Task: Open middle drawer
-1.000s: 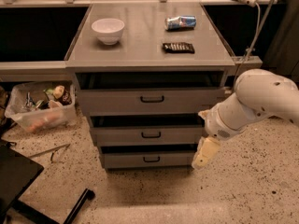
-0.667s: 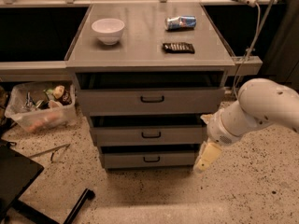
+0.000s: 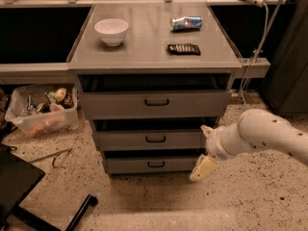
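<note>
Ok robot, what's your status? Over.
Gripper open, low beside the middle drawer, at its right end, holding nothing. Drawer out a little, black loop handle untouched. Nothing blocking it.

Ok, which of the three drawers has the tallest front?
The top drawer, right under the tabletop; the middle drawer and bottom drawer have lower fronts. The open gripper hangs by their right ends.
</note>
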Tool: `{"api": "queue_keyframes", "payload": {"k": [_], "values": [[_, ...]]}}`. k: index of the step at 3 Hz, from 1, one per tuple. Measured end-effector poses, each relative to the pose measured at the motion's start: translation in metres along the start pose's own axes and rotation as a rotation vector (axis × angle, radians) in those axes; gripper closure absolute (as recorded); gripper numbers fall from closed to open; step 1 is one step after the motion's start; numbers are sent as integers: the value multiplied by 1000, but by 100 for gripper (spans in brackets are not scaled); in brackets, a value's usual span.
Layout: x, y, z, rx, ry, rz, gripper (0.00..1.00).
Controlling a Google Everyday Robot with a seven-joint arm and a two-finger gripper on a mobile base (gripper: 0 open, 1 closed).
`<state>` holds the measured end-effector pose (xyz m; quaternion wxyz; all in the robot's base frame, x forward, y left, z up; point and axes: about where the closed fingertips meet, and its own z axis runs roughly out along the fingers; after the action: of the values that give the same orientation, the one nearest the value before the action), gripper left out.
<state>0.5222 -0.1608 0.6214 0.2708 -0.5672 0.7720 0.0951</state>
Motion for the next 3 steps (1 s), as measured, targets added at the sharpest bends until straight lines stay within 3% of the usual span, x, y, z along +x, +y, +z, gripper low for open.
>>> {"api": "queue_keyframes", "payload": {"k": [1,3], "values": [[-9,-11,36,0,-39,-34,0],[-24,-14,103,-85,-77,-89,0]]}}
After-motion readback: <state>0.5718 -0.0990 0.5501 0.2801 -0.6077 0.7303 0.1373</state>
